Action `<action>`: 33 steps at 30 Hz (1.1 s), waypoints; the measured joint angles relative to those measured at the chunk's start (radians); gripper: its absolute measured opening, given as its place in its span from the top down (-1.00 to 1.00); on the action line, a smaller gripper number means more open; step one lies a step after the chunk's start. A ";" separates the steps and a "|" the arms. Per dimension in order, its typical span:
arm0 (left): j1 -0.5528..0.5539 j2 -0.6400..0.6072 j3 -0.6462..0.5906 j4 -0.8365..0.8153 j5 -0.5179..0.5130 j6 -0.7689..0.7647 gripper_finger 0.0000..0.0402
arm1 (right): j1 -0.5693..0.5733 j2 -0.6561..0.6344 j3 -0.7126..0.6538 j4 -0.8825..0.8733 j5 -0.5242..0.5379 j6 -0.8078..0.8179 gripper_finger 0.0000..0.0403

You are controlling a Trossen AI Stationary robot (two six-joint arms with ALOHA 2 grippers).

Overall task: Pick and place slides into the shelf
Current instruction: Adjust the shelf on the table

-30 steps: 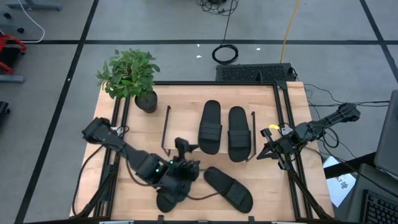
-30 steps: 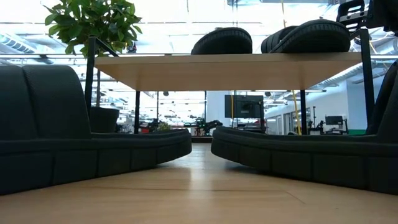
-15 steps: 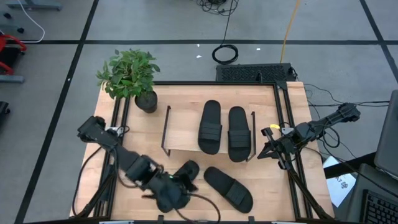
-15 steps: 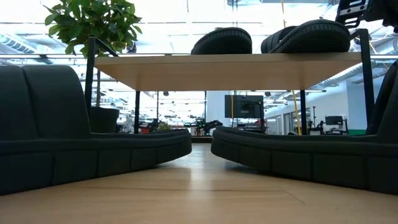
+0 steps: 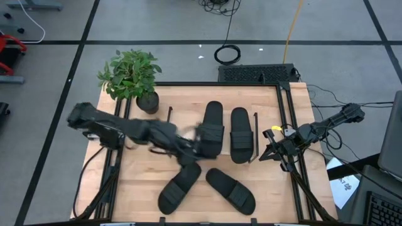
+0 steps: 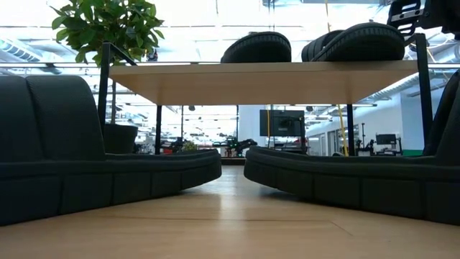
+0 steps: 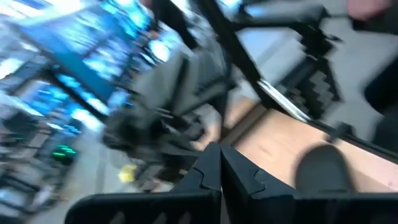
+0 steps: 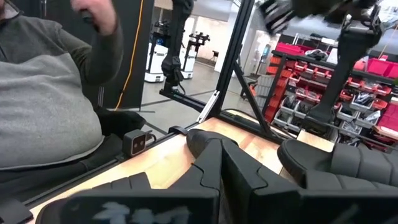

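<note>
High view – shelf: the shelf stands mid-table carrying 2 slides side by side toward its 3 o'clock half.
High view – loose pair: 2 more slides lie on the tabletop at 6 o'clock of the shelf, heels converging in a V.
High view – left arm: it reaches in from 9 o'clock, motion-blurred; the left gripper is over the shelf's front edge, empty, beside the left shelved slide.
High view – right arm: the right gripper waits at the table's 3 o'clock edge.
High view – plant: a potted plant sits at 11 o'clock.
Low view: both shelved slides top the board; 2 soles fill the foreground.
Left wrist view: fingers pressed together, holding nothing.
Right wrist view: fingers likewise closed and empty; a seated person is beyond the table.
</note>
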 joint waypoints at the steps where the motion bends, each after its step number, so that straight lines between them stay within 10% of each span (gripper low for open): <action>1: 0.002 -0.048 -0.035 0.012 -0.009 0.002 1.00 | 0.000 0.001 0.000 -0.001 -0.003 0.000 1.00; 15: -0.146 -0.700 -0.823 0.386 -0.292 -0.143 1.00 | 0.000 0.050 0.000 0.142 0.023 0.003 1.00; 33: -0.295 -0.778 -1.312 0.921 -0.449 -0.018 1.00 | 0.050 0.343 0.076 0.373 -0.026 -0.036 1.00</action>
